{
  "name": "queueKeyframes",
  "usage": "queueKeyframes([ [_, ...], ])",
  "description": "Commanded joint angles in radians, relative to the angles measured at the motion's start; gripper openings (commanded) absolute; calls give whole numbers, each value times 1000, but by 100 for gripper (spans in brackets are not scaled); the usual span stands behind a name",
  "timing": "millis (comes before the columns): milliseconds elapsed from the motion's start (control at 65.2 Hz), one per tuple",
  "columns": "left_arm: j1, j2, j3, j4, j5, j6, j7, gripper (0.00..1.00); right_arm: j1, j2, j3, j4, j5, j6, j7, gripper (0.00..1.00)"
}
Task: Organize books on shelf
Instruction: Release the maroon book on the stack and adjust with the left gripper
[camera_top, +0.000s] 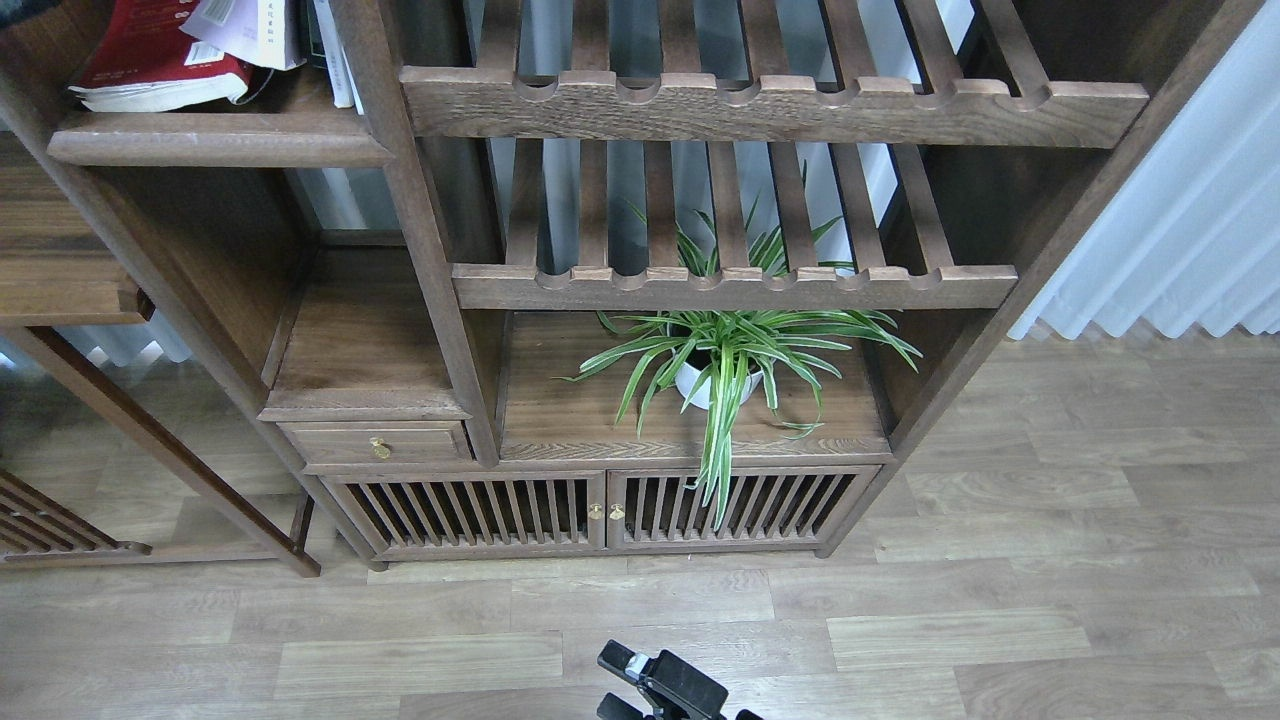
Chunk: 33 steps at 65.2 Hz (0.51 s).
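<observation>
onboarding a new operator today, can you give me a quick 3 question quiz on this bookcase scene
1. True or false: the red paperback book lies flat on the dark-brown wooden plank shelf at upper left.
2. Where does the white pot holding the green-and-white striped spider plant stand?
A. on the wood-plank floor
B. on the flat surface above the two slatted cabinet doors
C. on the upper slatted rack
3. Fill in: the small drawer has a ____-coloured round knob.

Key
1. True
2. B
3. Brass (gold)
</observation>
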Motion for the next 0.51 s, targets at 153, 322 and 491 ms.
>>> queueKeyframes([
  [153, 152, 92, -60, -189, -92, 0, 1, 81, -2, -4, 1, 0, 2, 0, 0, 100],
  [322, 288, 120, -131, -337, -112, 0, 11, 81, 5, 2, 5, -1, 2, 0, 0, 100],
  [491, 438, 120, -223, -475, -145, 0, 37, 82, 67, 2, 8, -12, -1, 0, 64, 100],
])
